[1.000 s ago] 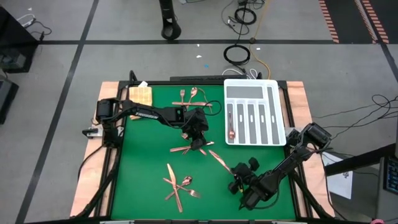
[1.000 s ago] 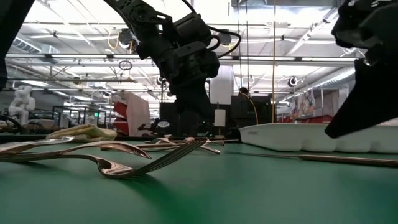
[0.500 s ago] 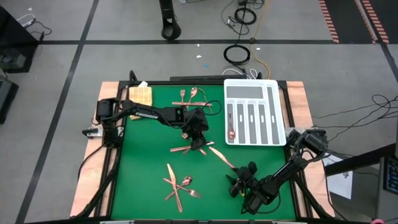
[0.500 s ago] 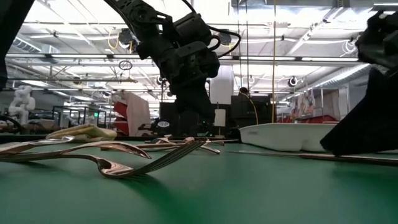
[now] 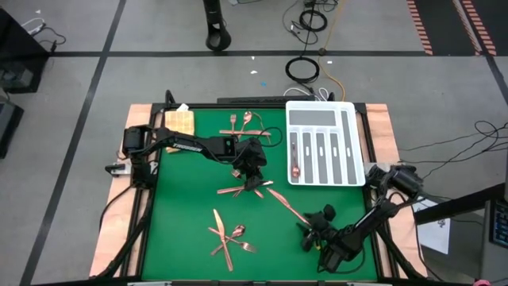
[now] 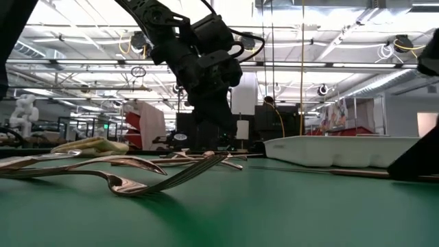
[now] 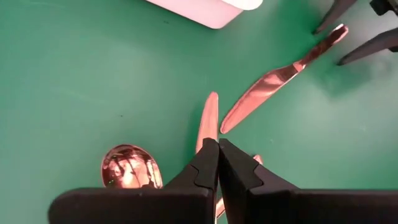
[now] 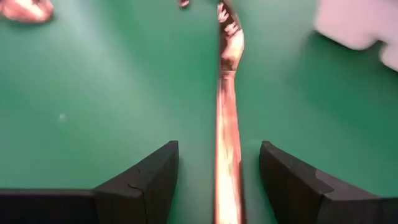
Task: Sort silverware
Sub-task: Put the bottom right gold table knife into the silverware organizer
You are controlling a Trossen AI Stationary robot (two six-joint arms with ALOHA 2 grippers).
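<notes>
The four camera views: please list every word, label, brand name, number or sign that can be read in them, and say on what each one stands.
No text can be read in any view.
Copper-coloured silverware, white divided plastic tray, green table mat: no markings visible.
Signs and red panels in the room behind the table, low view: too small and blurred to read.
White paper sheet on the floor beside the table, high view: print too small to read.

The left gripper (image 5: 254, 184) sits over a small cluster of silverware (image 5: 240, 189) mid-mat. A knife (image 5: 287, 206) runs from beside it to the right gripper (image 5: 311, 235). The white tray (image 5: 323, 143) lies beyond the right gripper.
</notes>
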